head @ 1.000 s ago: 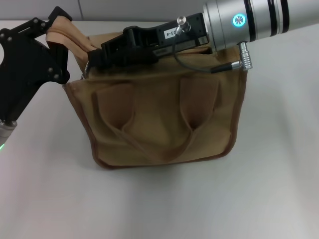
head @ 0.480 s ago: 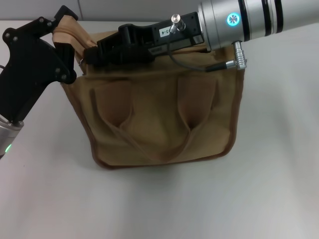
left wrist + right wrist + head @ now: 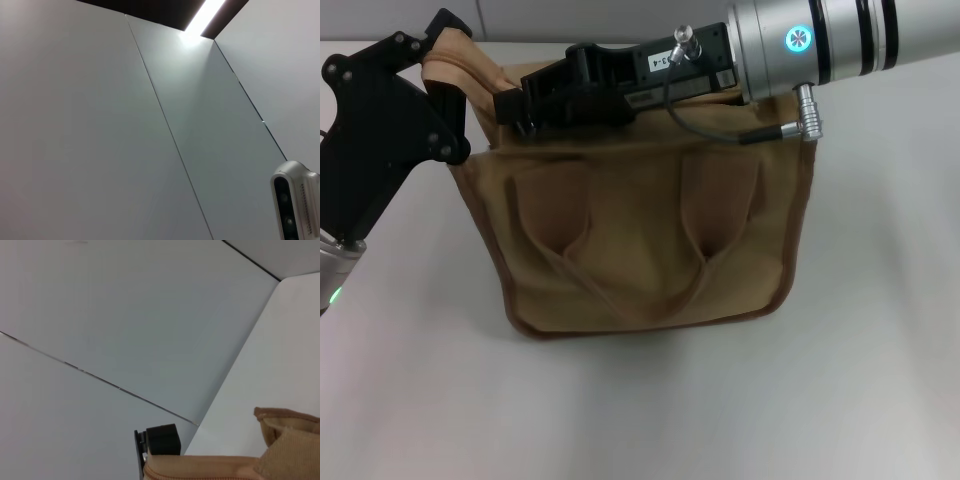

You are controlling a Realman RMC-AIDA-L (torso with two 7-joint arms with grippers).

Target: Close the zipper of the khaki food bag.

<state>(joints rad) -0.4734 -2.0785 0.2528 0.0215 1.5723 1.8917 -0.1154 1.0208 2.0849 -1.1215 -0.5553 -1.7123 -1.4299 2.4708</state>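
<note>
The khaki food bag (image 3: 650, 240) stands upright in the middle of the white table, one handle loop facing me. My left gripper (image 3: 445, 70) is at the bag's top left corner, shut on a fold of tan fabric there. From the right, my right gripper (image 3: 510, 105) reaches flat across the bag's top, with its tip near the left end. It covers the zipper line, and the pull tab is hidden. In the right wrist view the bag's top edge (image 3: 225, 467) fills the lower border, with a black finger (image 3: 160, 440) of the left gripper beside it.
White tabletop (image 3: 880, 330) surrounds the bag on every side. A cable (image 3: 720, 128) from the right wrist hangs over the bag's top right edge. The left wrist view shows only wall panels, a ceiling light and a white camera housing (image 3: 295, 205).
My right gripper slid slightly left along the bag's top, then eased back to where it was. The left gripper shifted a little with the bag's corner still in it.
</note>
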